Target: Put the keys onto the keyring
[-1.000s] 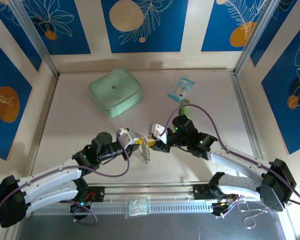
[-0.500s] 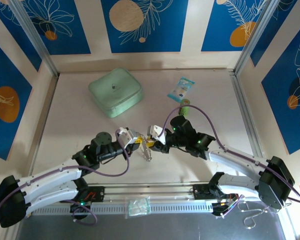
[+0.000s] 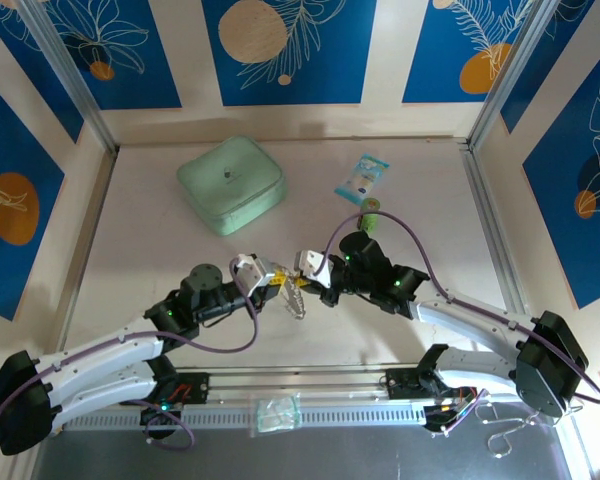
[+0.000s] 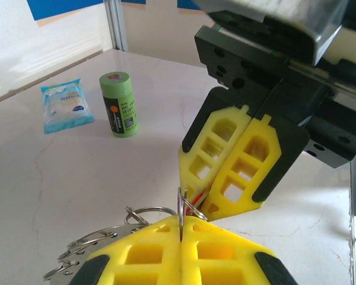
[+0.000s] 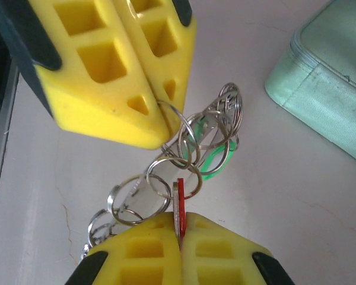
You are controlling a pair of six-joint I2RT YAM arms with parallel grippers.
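My left gripper (image 4: 182, 221) is shut on a thin silvery ring of the keyring (image 5: 187, 155), a cluster of linked metal rings hanging between both arms (image 3: 295, 300). The right gripper (image 5: 179, 228) is shut on the red key (image 5: 180, 205), held edge-on with its tip against one of the rings. A green key head (image 5: 218, 160) hangs among the rings farther up. In the left wrist view the right gripper's yellow fingers (image 4: 237, 166) point down at the ring, with a sliver of red key (image 4: 197, 199) showing. From above, the left gripper (image 3: 278, 283) and right gripper (image 3: 308, 285) meet tip to tip.
A mint-green square pouch (image 3: 230, 185) lies at the back left. A small green upright cylinder (image 3: 371, 212) and a blue-white packet (image 3: 362, 178) stand behind the right arm. Metal rails edge the table on both sides.
The right gripper has closed from open onto the red key and edged left toward the left gripper. The left gripper has stayed shut on the ring.
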